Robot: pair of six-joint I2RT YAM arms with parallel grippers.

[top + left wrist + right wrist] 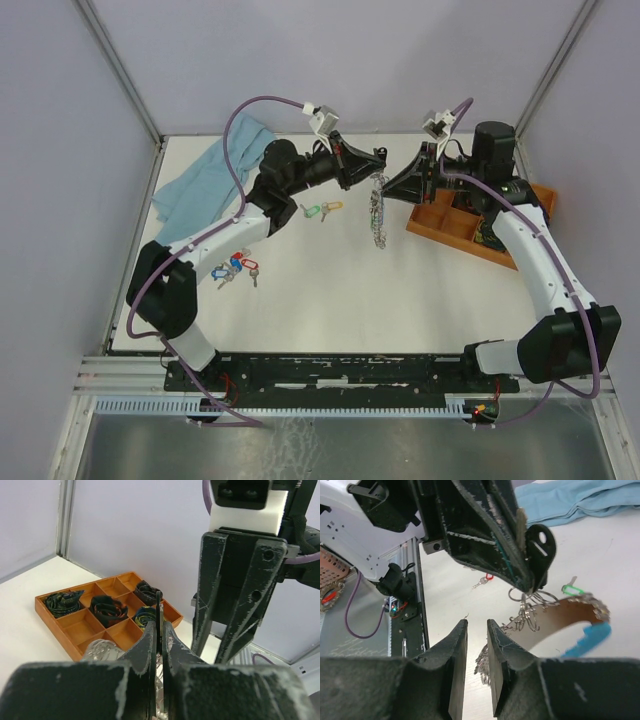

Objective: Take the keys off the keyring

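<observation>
The keyring [377,212] hangs as a floppy loop of silver keys [526,614] above the table's middle. My left gripper [374,168] is shut on a thin black tab [540,547] at its top, seen edge-on between the jaws [159,607]. A brown strap [560,622] and a light blue sheath [587,636] curve away below. My right gripper [477,625] faces the left gripper [517,565] from close by, a little open, with nothing between its fingers [235,610]. Loose keys with green and yellow tags [320,211] and with red and blue tags [238,267] lie on the table.
An orange compartment tray [445,215] with coiled dark items [107,607] stands at the right, just behind the right gripper. A light blue cloth [212,178] lies at the back left. Grey walls close in the table's sides and back.
</observation>
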